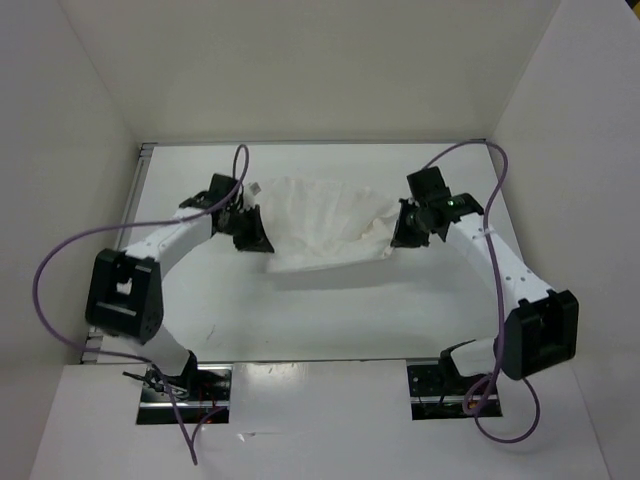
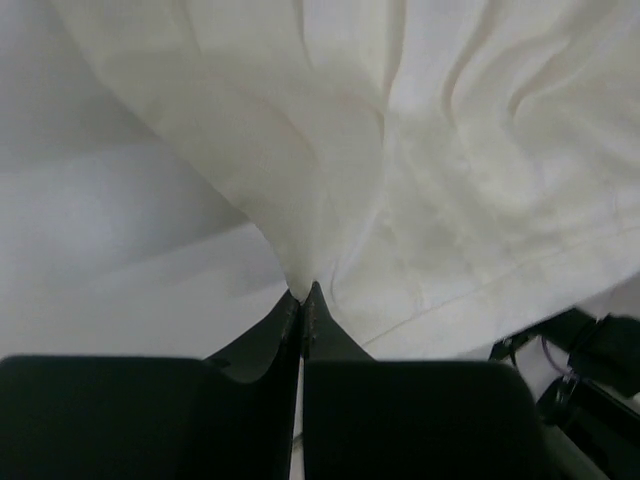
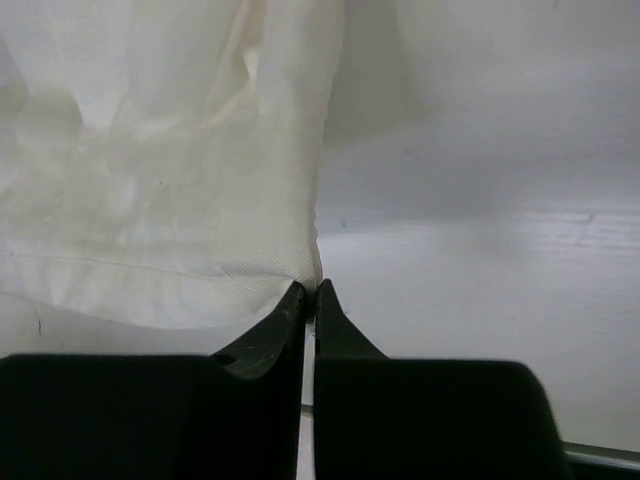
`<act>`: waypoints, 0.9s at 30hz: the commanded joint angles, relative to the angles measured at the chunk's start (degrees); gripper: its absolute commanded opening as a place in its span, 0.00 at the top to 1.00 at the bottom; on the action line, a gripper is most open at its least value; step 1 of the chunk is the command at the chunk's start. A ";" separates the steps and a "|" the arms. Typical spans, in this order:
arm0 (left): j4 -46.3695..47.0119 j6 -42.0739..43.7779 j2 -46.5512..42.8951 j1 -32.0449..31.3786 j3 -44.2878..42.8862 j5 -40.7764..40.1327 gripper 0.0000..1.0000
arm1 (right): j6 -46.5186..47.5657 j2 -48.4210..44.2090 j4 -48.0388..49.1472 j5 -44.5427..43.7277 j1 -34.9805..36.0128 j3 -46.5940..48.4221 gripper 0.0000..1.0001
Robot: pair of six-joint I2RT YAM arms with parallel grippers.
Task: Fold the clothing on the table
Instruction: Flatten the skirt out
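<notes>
Closest to me, my left tool point(image 2: 303, 292) and right tool point(image 3: 311, 290) each pinch shut on an edge of the clothing point(image 1: 320, 225), holding it up over the counter point(image 1: 330, 312). The pinched bits are hidden.

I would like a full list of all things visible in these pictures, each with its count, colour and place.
clothing: one, white, creased, stretched between both hands over the far half of the table.
table: one, white, under the arms.
walls: three, white, at the left, far and right sides.
cables: two, purple, one looping beside each arm.
arms: two, white with black joints, reaching from the near edge.
left hand: one, black, shut on the clothing's left edge.
right hand: one, black, shut on the clothing's right edge.
</notes>
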State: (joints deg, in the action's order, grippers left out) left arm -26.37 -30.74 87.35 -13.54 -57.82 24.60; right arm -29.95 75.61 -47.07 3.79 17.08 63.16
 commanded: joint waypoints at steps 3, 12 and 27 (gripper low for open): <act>-2.36 4.99 13.36 2.72 -29.32 0.27 0.98 | 7.62 9.89 -0.29 -11.51 -3.36 23.29 1.00; 7.91 0.42 6.44 11.68 -50.90 5.10 0.97 | 13.69 9.65 0.12 -22.86 -7.94 53.83 1.00; 14.33 1.21 -3.06 12.93 -14.69 13.19 0.96 | 11.41 -5.20 3.57 -9.42 -7.94 12.80 1.00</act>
State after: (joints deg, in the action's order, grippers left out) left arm -15.31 -32.08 89.06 -4.14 -71.85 40.80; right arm -20.32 77.56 -42.98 1.52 12.08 77.36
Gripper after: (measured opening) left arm 0.042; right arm 0.022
